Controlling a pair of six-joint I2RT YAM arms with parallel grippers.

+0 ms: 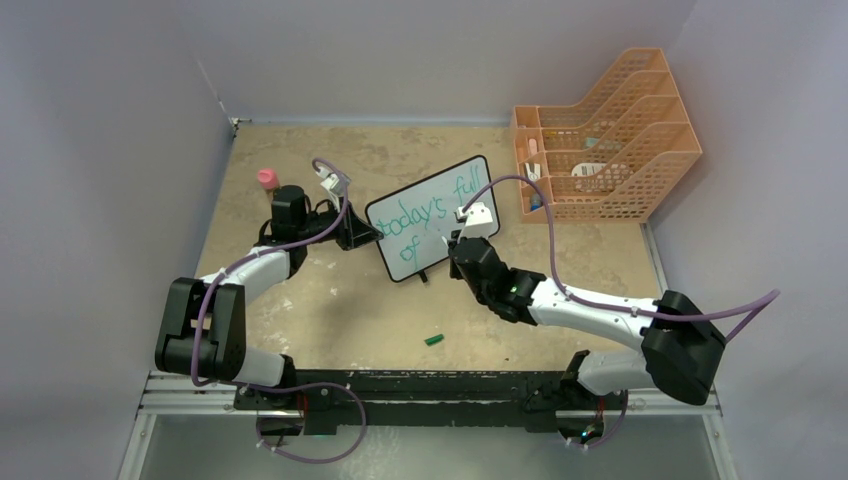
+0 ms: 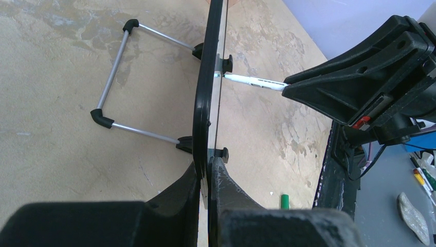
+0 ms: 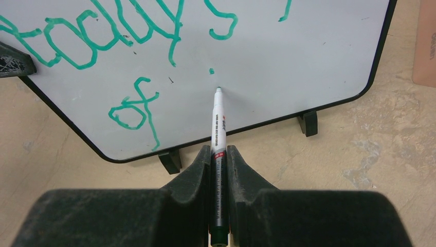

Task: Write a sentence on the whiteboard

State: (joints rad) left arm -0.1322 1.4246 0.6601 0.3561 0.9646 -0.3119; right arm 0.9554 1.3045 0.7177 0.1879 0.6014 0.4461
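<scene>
The small rectangular whiteboard with a thin black frame (image 1: 430,218) is standing mid-way across the mottled beige bench (image 1: 330,300), showing "today's full of" in green. The left end effector (image 2: 208,177) is clamping its side edge. The right end effector (image 3: 218,157) is gripping a white green-tipped marker (image 3: 218,118), whose tip is touching the board right of "of". The barrel print is too small to read.

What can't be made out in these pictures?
- Left wrist: the whiteboard is seen edge-on, so its writing is hidden.
- Right wrist: the top edge cuts off the word after "today's".
- Top: what the rack holds is too small behind its mesh; the pink thing is half hidden by the left arm.
</scene>
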